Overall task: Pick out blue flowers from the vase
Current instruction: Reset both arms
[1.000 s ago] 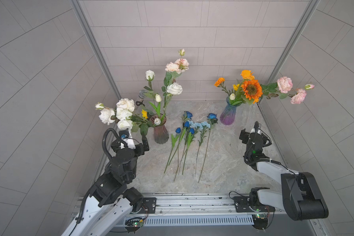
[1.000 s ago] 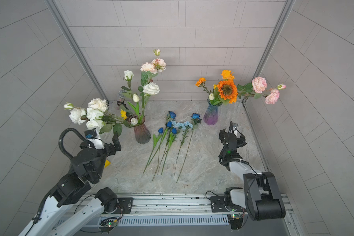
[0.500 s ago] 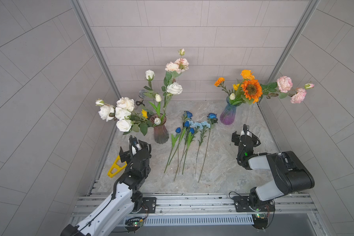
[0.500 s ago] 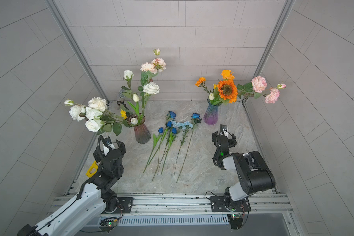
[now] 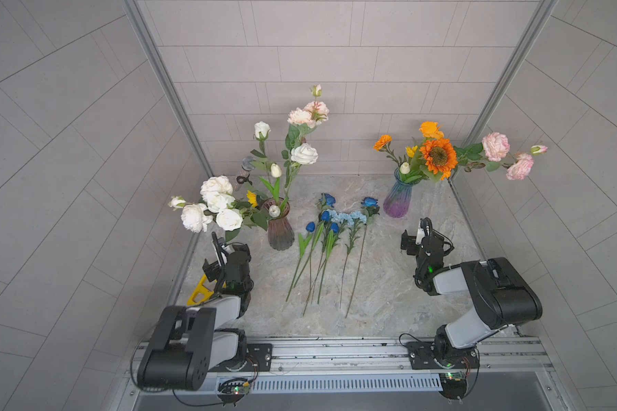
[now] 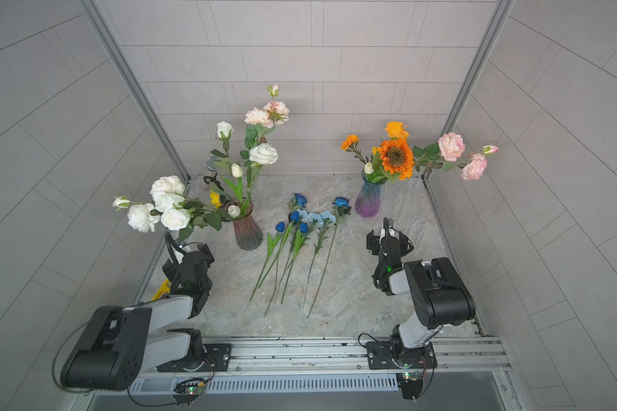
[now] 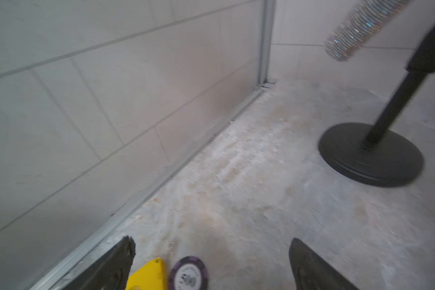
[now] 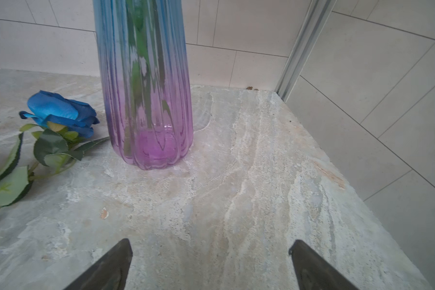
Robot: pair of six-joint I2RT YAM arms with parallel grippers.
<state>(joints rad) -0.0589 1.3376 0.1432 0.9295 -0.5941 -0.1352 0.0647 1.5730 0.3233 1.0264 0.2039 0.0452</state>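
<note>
Several blue flowers (image 5: 335, 227) (image 6: 307, 220) lie side by side on the marble table between two vases, stems toward the front. A dark pinkish vase (image 5: 280, 231) holds white and pale pink blooms. A blue-to-purple vase (image 5: 398, 199) (image 8: 146, 100) holds orange and pink blooms. One blue rose (image 8: 60, 113) lies just beside that vase's foot. My left gripper (image 5: 225, 256) (image 7: 211, 251) sits low at the left wall, open and empty. My right gripper (image 5: 419, 236) (image 8: 210, 251) hovers low in front of the blue-purple vase, open and empty.
A yellow plastic piece (image 5: 200, 293) (image 7: 148, 276) and a purple poker chip (image 7: 189, 275) lie under the left gripper. A black stand (image 7: 369, 155) with a glittery microphone (image 5: 244, 170) is in the back left corner. Tiled walls close in on three sides.
The left arm has come down from near the white flowers and folded back low by the left wall. The right arm has shifted a little to the left. The flowers lie as before.
</note>
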